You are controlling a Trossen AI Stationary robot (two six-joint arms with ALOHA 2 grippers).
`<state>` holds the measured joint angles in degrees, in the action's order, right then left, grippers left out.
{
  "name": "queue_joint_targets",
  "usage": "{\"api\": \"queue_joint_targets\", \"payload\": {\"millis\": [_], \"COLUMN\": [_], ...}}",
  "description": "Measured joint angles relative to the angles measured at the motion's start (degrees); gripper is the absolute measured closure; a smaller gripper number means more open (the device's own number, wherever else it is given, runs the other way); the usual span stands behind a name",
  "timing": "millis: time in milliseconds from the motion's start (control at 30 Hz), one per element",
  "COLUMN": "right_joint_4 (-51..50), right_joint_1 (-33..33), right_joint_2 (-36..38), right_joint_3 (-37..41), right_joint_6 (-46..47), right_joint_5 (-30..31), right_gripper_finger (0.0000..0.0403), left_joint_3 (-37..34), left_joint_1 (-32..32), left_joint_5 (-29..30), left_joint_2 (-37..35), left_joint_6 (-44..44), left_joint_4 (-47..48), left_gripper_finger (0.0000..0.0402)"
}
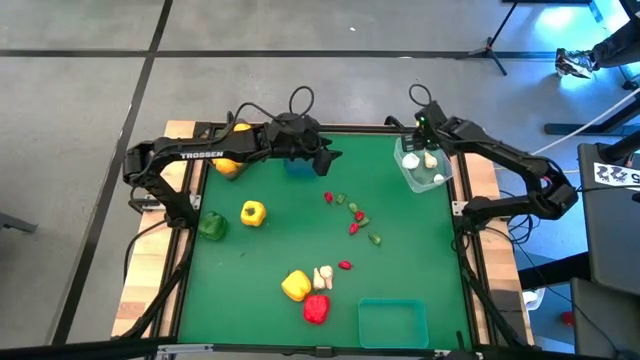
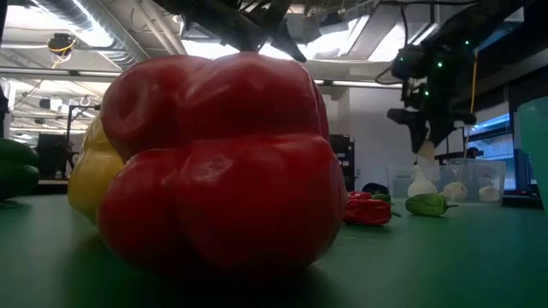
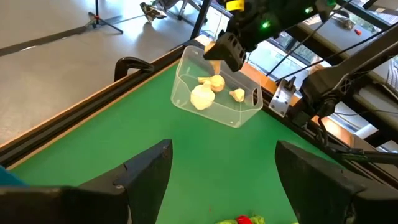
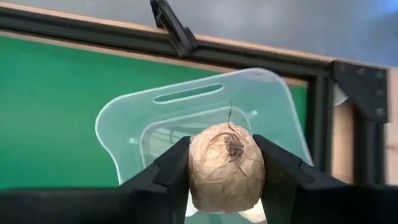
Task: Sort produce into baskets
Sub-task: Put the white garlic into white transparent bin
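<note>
Right gripper (image 4: pixel 225 180) clamps garlic piece (image 4: pixel 226 163) above clear bin (image 1: pixel 423 165) at table's far right corner; both wrist views show grip. Left gripper (image 3: pixel 224 180) jaws apart, empty, near far edge. Low view blocked by red pepper (image 2: pixel 218 162).

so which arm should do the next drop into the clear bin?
Right. The right gripper is shut on a garlic piece directly above the clear bin, so it likely just needs to release. The left gripper is open, empty, and across the table by the blue bin.
</note>
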<state>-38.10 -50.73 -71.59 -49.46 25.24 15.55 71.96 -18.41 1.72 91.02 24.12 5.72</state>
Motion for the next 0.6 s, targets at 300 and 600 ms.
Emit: {"api": "queue_joint_targets", "payload": {"millis": [300,600], "right_joint_4": [1.5,1.6], "right_joint_1": [-0.3,-0.3], "right_joint_2": [-0.2,1.4], "right_joint_3": [1.9,1.9], "right_joint_6": [-1.4,-1.5], "right_joint_5": [0.1,-3.8], "right_gripper_finger": [0.0144,0.0117], "left_joint_3": [0.0,0.0], "left_joint_1": [0.0,2.6], "left_joint_5": [0.0,-24.8], "left_joint_2": [0.0,-1.3], "left_joint_6": [-2.6,-15.4], "left_joint_4": [1.6,16.1], "left_gripper_finger": [0.0123,0.0123]}}
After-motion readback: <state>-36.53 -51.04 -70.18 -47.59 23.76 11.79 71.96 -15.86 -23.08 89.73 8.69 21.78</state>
